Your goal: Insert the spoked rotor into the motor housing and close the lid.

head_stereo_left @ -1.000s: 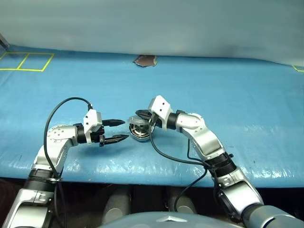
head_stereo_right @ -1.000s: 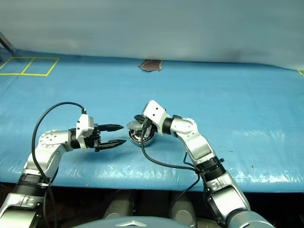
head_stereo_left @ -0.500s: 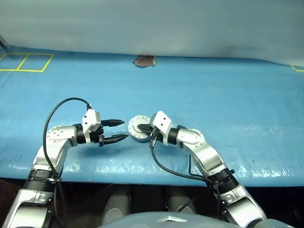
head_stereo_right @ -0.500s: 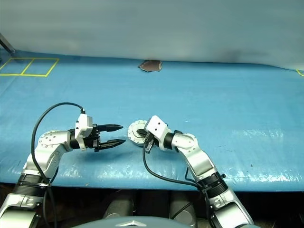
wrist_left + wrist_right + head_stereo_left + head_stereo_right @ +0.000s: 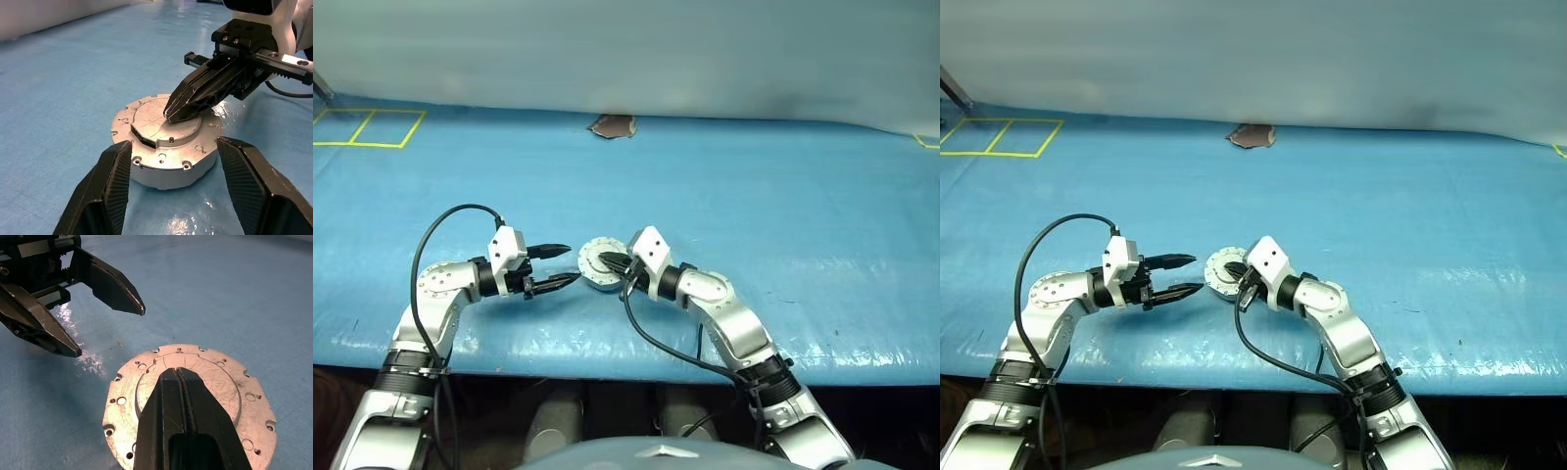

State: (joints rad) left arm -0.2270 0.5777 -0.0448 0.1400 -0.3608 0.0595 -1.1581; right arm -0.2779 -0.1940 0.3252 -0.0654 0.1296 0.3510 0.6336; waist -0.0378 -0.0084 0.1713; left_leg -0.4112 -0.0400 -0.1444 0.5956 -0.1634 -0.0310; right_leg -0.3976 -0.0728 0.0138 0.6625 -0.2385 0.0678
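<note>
Presently, item one: the motor housing [image 5: 600, 265], a short round silver assembly, sits flat on the blue worktop [image 5: 783, 206] between the two arms, its flat silver lid [image 5: 166, 126] on top, with a raised centre disc and a ring of small holes round the flange. The spoked rotor cannot be seen; whether it lies inside cannot be told.

Item two: right end effector [image 5: 610, 261], fingers pressed together, tips resting on the raised centre of the lid.

Item three: left end effector [image 5: 562, 266], fingers held wide apart, holding nothing, just beside the housing on the robot's left and not touching it.

Item four: a small dark brownish patch [image 5: 613, 125] at the far edge of the worktop; yellow taped squares [image 5: 367, 127] at the far left corner.

Changes against the frame a second ago: the housing then stood open under the right end effector, its inside showing, the lid not yet on; it now lies flat, lid uppermost. The right arm has come down and lies lower. The left end effector has stayed in place, equally wide.

View differences: the left wrist view shows the housing's side wall, a dark notch in the lid and the right fingertips [image 5: 172, 113] meeting it. The right wrist view shows the lid from above, with scratches and both left fingers [image 5: 115, 289] beyond. The head views give the overall layout.
</note>
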